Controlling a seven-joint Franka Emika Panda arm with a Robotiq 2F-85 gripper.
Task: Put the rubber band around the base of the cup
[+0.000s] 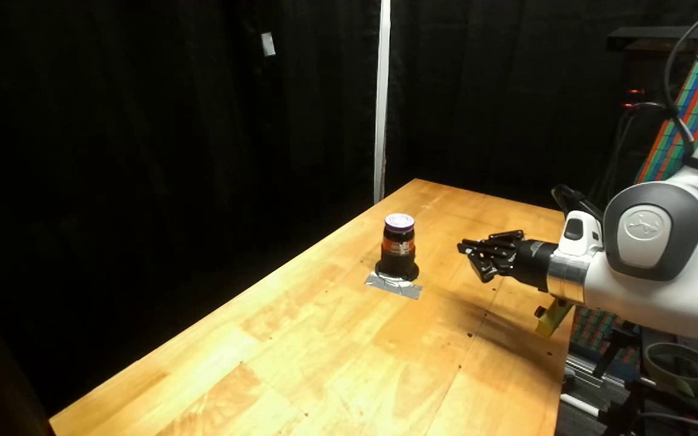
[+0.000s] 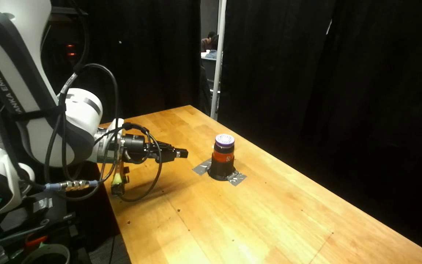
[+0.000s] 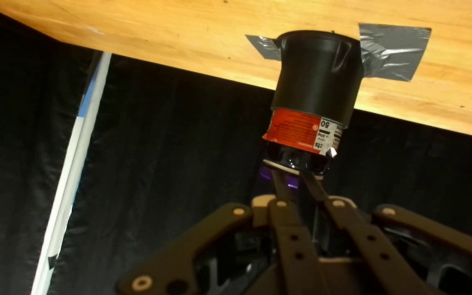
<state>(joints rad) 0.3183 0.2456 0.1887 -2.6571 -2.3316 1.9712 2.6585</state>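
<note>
The cup is a dark jar with an orange label and purple lid, upright in a black flared holder. It also shows in an exterior view and the wrist view, upside down there. A thin cream ring runs around its neck under the lid; I cannot tell whether it is the rubber band. No other band is clear. My gripper points level at the cup, apart from it, at about upper height. In the wrist view the fingertips stand narrowly apart; lid and ring show between them.
Silver tape fixes the holder to the wooden table; more tape shows on its side. Black curtains and a white pole stand behind the table. Cables loop below the arm. A yellow mount hangs under the wrist.
</note>
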